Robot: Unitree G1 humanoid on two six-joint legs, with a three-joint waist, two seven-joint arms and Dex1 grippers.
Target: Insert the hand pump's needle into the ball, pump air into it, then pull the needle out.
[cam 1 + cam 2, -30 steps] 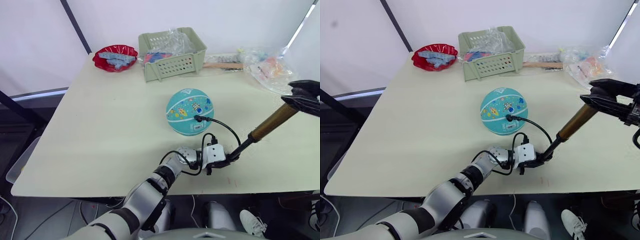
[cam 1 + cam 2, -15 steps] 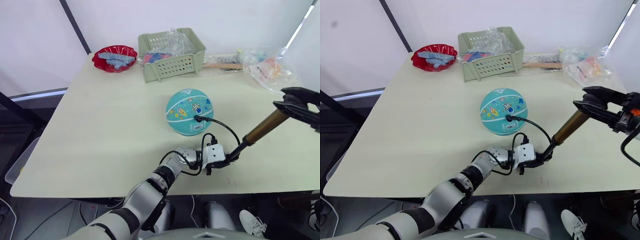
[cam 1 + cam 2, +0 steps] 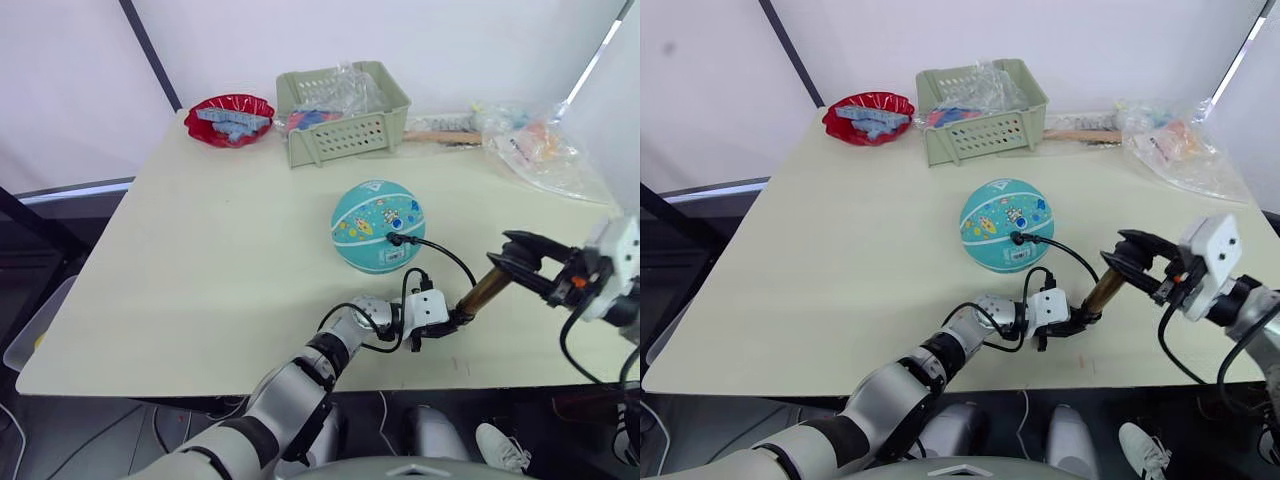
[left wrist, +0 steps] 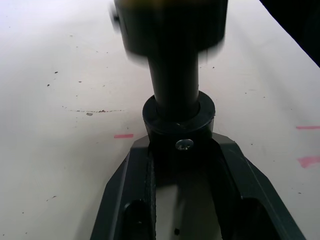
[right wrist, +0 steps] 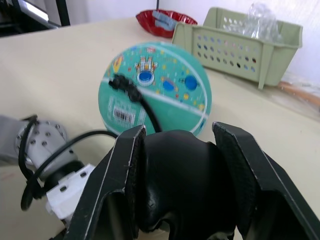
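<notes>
The teal ball (image 3: 378,225) with cartoon prints rests mid-table. The needle's black fitting (image 3: 395,238) sits against the ball's near side, the needle itself hidden, and the thin black hose (image 3: 450,255) loops from it down to the hand pump. The pump leans low, with its gold barrel (image 3: 483,290) rising to the right from its black foot (image 4: 178,120). My left gripper (image 3: 445,325) is shut on that foot near the table's front edge. My right gripper (image 3: 520,265) is shut on the black T-handle (image 5: 180,185), right of the ball.
A green basket (image 3: 343,105) holding plastic wrap stands at the back, with a red bowl (image 3: 229,113) to its left. Clear plastic bags (image 3: 545,150) and a wooden-handled item lie at the back right. The table's front edge (image 3: 300,382) runs just below the left gripper.
My right gripper has moved down and left with the T-handle, toward the pump's foot. The visible gold length has grown shorter. The left gripper, ball and hose stay put.
</notes>
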